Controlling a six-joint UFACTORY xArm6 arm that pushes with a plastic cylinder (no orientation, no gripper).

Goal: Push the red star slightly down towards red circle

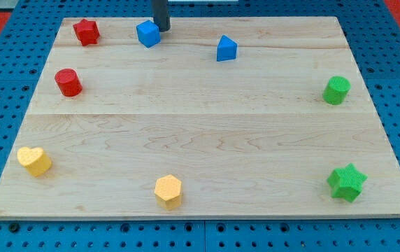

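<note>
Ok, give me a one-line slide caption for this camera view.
My tip sits beside the blue cube at the board's top, right of the red star, which lies above the red circle.

Rod: dark blue-grey cylinder, smooth, matte, straight-sided, uniform width. Upper part cut off by view's top edge. My tip [163,29]: blunt flat end, same dark colour. Markings, screws, cables not discernible.

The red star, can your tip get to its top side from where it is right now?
Probably yes. My tip sits at the blue cube's upper right, and the cube lies between it and the red star; skirting along the board's top edge looks free.
</note>
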